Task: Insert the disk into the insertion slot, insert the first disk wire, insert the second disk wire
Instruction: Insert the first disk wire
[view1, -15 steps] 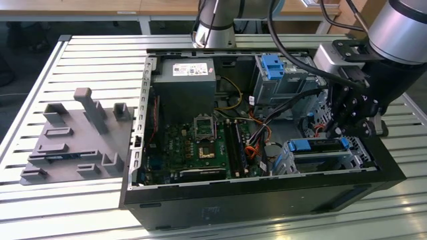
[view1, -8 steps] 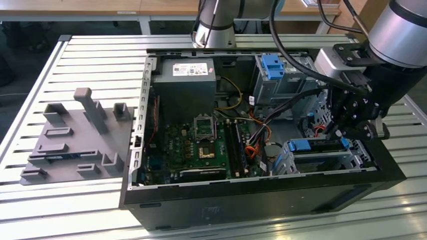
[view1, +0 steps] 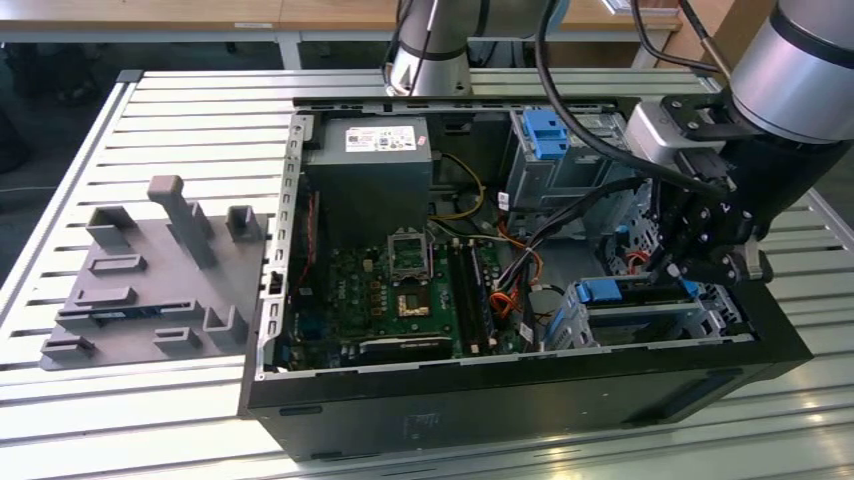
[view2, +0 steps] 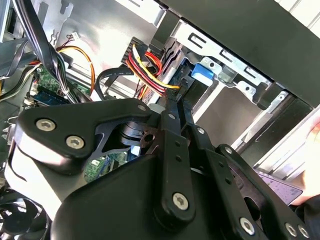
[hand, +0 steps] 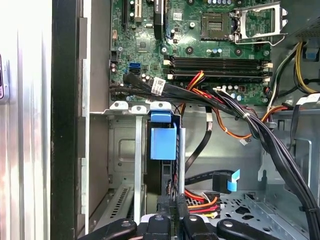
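Observation:
The disk, in its blue carrier (view1: 627, 291), sits in the insertion slot (view1: 607, 330), the low perforated metal cage at the case's front corner on the exterior view's right. The carrier's blue tab (hand: 163, 135) (view2: 205, 72) stands just ahead of my gripper (view1: 694, 270) (hand: 172, 207) (view2: 177, 92), which hangs inside the case beside the cage. Its fingers are shut, and the red-and-yellow disk wire (view2: 150, 70) (hand: 202, 200) ends at their tips, close to the disk's edge. A second black disk wire with a blue-tabbed plug (hand: 225, 181) lies loose on the case floor.
The motherboard (view1: 400, 285) and power supply (view1: 367, 180) fill the case's middle and back. A taller bay with a blue latch (view1: 547, 135) stands behind the arm. Thick black cable bundles (hand: 260, 130) cross beside the cage. A grey fixture plate (view1: 147, 280) lies on the slatted table.

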